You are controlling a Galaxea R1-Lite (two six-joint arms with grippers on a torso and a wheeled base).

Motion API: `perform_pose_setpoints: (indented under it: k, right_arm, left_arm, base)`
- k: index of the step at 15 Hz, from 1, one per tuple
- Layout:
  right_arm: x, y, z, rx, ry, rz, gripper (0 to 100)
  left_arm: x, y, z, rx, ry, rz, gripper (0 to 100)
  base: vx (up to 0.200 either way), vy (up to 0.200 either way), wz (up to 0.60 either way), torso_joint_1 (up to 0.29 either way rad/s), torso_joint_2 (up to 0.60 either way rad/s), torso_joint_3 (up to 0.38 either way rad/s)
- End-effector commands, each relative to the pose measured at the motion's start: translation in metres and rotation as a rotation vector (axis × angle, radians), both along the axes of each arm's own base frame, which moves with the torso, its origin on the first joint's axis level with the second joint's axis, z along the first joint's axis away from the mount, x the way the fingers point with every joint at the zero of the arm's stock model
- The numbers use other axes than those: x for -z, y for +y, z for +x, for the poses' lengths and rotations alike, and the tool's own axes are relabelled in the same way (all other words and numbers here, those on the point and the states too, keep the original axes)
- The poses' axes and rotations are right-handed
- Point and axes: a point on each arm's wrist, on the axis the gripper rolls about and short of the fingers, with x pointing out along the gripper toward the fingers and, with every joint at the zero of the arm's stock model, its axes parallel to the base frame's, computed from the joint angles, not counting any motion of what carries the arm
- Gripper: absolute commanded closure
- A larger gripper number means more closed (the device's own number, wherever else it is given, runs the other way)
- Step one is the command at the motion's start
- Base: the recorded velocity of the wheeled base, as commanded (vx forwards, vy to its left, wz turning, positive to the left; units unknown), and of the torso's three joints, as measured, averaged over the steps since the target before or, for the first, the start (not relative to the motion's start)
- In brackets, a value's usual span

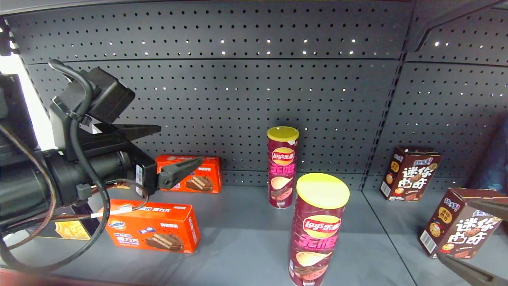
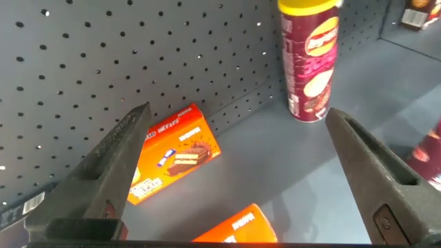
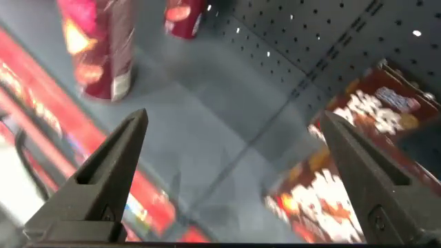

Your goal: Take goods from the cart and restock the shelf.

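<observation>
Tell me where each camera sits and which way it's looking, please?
Head view: on the robot's head, looking forward and down at the shelf; the left arm, left claw and right claw show.
Left wrist view: on the left wrist, looking past its open claw at the back orange box and back chip can.
Right wrist view: on the right wrist, looking past its open claw at the brown cookie boxes.
Shared: head and left wrist views both show that orange box and chip can.

Logos & Chinese print: chip cans; boxes.
</observation>
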Motion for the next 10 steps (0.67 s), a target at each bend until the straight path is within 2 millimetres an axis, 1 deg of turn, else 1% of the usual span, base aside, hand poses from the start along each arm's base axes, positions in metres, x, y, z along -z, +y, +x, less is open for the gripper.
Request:
perform_pose_setpoints:
  k: [1,3,7,8,10]
  right_arm:
    - [0.024,0.027,0.025,-0.031,0.111,-0.035,0]
    - [0.031,0.032,0.027,-0.05,0.152,-0.062,0]
    - [0.038,0.048,0.027,-0.12,0.189,-0.103,0]
    - [0.039,0.052,0.029,-0.134,0.198,-0.111,0]
    - [0.036,0.059,0.036,-0.14,0.199,-0.113,0]
  left_arm:
    - [0.006,-0.002,0.006,-0.001,0.023,0.01,0]
    - [0.009,-0.004,0.008,0.002,0.032,0.015,0]
    - [0.01,-0.005,0.012,0.001,0.023,0.011,0]
    - [0.01,-0.005,0.013,0.001,0.023,0.013,0]
    - [0.011,-0.005,0.013,0.001,0.026,0.014,0]
  base:
    - [0.0,0.0,0.0,0.0,0.0,0.0]
    - [0.0,0.0,0.0,0.0,0.0,0.0]
    - [0.0,0.0,0.0,0.0,0.0,0.0]
    - [0.0,0.0,0.0,0.0,0.0,0.0]
    - [0.0,0.0,0.0,0.0,0.0,0.0]
